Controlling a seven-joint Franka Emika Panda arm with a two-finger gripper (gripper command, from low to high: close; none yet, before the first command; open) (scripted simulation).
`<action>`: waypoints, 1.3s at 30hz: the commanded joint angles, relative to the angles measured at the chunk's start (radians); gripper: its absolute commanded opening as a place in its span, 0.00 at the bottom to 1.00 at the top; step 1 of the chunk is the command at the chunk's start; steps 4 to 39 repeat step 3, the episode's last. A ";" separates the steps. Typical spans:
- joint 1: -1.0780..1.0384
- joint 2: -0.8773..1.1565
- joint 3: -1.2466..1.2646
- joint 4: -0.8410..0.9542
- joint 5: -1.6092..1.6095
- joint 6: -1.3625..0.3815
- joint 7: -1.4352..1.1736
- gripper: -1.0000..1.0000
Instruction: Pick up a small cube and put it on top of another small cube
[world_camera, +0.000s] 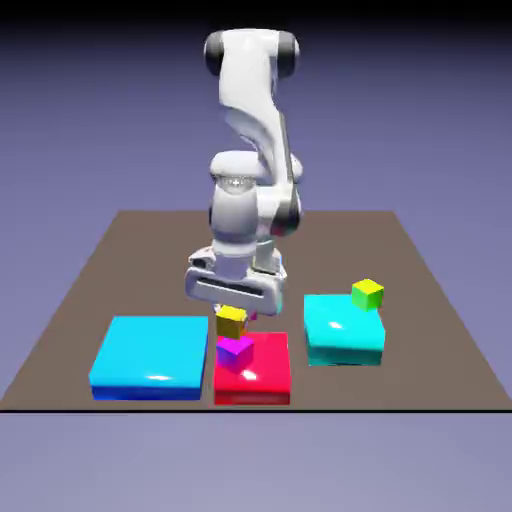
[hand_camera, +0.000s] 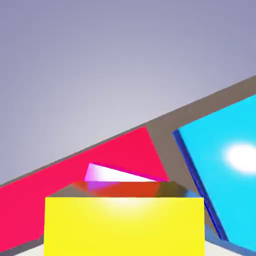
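Flat brown tabletop (world_camera: 330, 250) w/ glossy sky-blue slab (world_camera: 152, 352) at the exterior view's left, glossy red slab (world_camera: 270, 358) mid, glossy turquoise slab (world_camera: 338, 325) R.

Blue block (world_camera: 152, 355) & red block (world_camera: 275, 375) w/ narrow gap btwn.

No txt, labels, brands, nos. or signs legible in either view, ext. or hand.
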 joint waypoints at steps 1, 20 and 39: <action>0.000 0.000 0.000 0.000 0.000 0.000 0.000 1.00; -0.004 -0.072 0.008 0.007 0.024 -0.079 -0.018 1.00; -0.004 -0.072 0.008 0.007 0.024 -0.079 -0.018 1.00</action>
